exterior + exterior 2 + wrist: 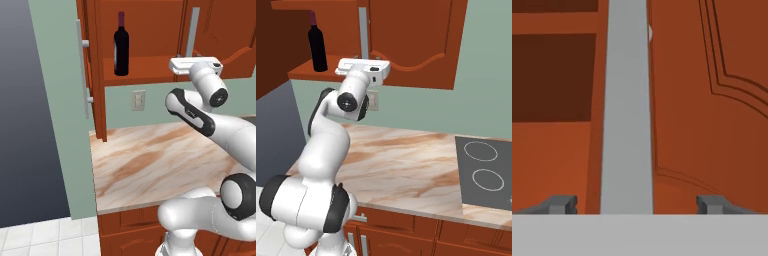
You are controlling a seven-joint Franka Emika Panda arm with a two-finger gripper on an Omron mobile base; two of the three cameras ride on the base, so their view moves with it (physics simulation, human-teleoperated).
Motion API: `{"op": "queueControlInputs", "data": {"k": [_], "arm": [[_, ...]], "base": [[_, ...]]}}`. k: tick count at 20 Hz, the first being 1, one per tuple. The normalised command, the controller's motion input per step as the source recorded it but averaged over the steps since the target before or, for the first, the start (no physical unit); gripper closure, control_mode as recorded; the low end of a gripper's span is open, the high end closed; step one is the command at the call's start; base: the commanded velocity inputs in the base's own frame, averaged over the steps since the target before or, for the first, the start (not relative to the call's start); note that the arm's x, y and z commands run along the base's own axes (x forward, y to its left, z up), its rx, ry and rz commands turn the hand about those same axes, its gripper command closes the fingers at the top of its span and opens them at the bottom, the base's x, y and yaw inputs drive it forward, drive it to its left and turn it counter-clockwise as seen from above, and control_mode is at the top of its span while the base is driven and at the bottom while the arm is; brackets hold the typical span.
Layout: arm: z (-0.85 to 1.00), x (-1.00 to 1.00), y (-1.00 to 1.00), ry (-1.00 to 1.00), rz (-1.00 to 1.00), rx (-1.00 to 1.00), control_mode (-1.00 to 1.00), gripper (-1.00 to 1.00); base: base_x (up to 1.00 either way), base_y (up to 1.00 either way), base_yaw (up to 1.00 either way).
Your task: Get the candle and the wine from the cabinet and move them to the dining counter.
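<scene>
Gripper (633, 205) spread wide, empty, straddling the closed cabinet door's silver handle (626, 107).

The wine (121, 45) stands upright, neck up, on the open cabinet (150, 67) shelf, left of the gripper and slightly above it.

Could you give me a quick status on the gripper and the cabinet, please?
Gripper open, astride right door's handle. Wine upright on cabinet floor, left door open. Right door shut, in the way.
</scene>
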Motion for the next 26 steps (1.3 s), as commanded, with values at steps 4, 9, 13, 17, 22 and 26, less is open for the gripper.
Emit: {"op": "queueControlInputs", "data": {"k": [4,9,13,17,22,26], "arm": [[0.0,0.0,0.0,0.0,0.0,0.0,-1.0,1.0],[0.0,-0.01,0.0,0.0,0.0,0.0,-1.0,1.0],[0.0,-0.1,0.0,0.0,0.0,0.0,-1.0,1.0],[0.0,-0.02,0.0,0.0,0.0,0.0,-1.0,1.0],[0.1,-0.34,-0.08,0.0,-0.05,0.0,-1.0,1.0],[0.18,-0.55,-0.46,0.0,-0.2,0.0,-1.0,1.0]], "base": [[0.0,0.0,0.0],[0.0,0.0,0.0],[0.0,0.0,0.0],[0.0,0.0,0.0],[0.0,0.0,0.0],[0.0,0.0,0.0]]}}
